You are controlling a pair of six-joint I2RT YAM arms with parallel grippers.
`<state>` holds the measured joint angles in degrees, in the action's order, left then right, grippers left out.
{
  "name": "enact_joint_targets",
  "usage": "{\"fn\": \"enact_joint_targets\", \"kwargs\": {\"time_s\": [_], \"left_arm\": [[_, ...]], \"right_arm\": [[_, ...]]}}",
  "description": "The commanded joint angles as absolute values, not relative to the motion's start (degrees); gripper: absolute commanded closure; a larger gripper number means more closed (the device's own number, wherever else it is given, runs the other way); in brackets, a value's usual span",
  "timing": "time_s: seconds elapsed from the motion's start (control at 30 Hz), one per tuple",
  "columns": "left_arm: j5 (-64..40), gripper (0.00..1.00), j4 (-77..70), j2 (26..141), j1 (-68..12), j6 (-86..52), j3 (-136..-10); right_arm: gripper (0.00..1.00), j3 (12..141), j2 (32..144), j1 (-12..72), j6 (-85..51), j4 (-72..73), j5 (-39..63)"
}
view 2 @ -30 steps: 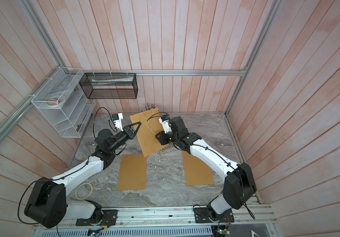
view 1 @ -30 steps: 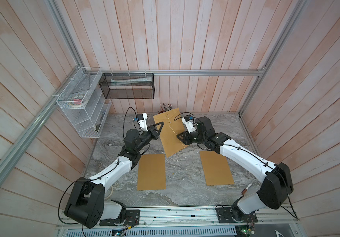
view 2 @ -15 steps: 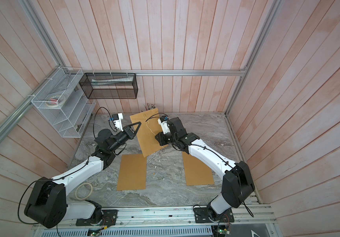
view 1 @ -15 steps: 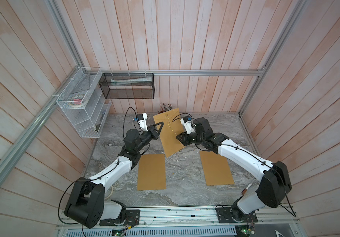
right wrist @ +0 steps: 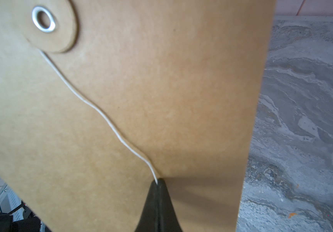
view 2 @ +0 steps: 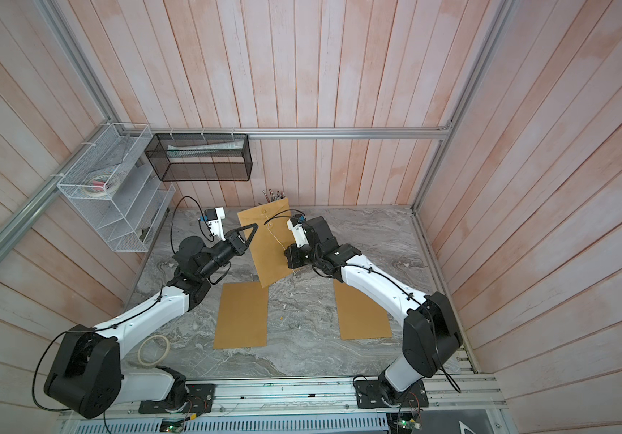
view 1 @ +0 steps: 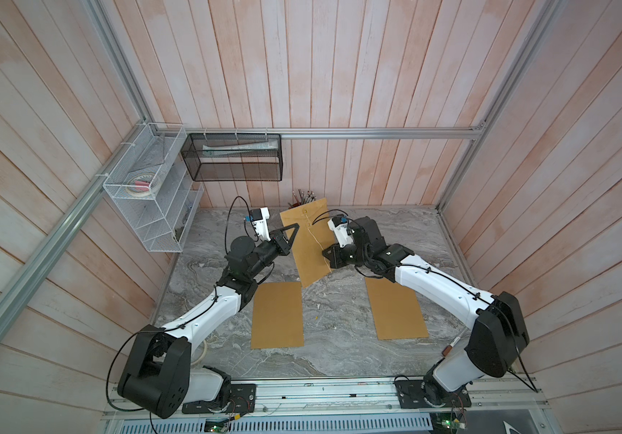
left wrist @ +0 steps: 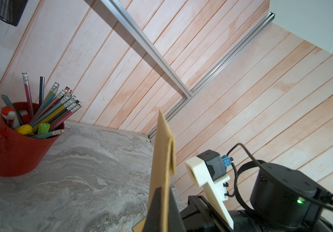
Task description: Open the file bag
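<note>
Over the back of the marble bench (view 1: 339,357), the file bag (view 1: 311,248) is held up on a slant. The left claw (left wrist: 162,192) is clamped tight on its edge. The right claw (right wrist: 158,181) is pinched closed on the white string (right wrist: 101,114) running from the metal eyelet (right wrist: 44,19).

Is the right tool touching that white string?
Touching. In the right wrist view the white string runs straight into the shut tips of the right tool.

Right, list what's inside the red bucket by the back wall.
The red bucket holds eraser-tipped pencils, a yellow marker, a green marker and a red-capped white marker; its wall hides everything lower down.
</note>
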<state>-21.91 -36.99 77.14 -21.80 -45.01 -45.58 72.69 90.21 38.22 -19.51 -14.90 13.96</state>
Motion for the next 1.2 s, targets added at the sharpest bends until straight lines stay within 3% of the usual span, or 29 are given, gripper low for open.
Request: {"fn": "enact_joint_targets", "kwargs": {"time_s": [0.0, 0.9, 1.03, 1.17], "left_arm": [[-22.02, 1.0, -37.23, 74.93, -21.71, -44.14, -44.74], [-27.91, 1.0, -32.5, 72.47, -21.12, -37.38, -44.17], [-29.53, 1.0, -32.13, 72.44, -21.18, -35.82, -44.12], [-31.86, 1.0, -33.59, 72.51, -21.18, -34.85, -44.03]], "right_arm": [[1.0, 70.23, 89.49, 38.17, -20.67, -14.93, 12.96], [0.99, 59.76, 77.37, 30.51, -21.27, -15.81, 12.61], [0.71, 59.67, 75.45, 29.63, -20.4, -15.86, 15.35], [0.63, 59.21, 72.7, 26.19, -21.06, -13.18, 19.68]]}}
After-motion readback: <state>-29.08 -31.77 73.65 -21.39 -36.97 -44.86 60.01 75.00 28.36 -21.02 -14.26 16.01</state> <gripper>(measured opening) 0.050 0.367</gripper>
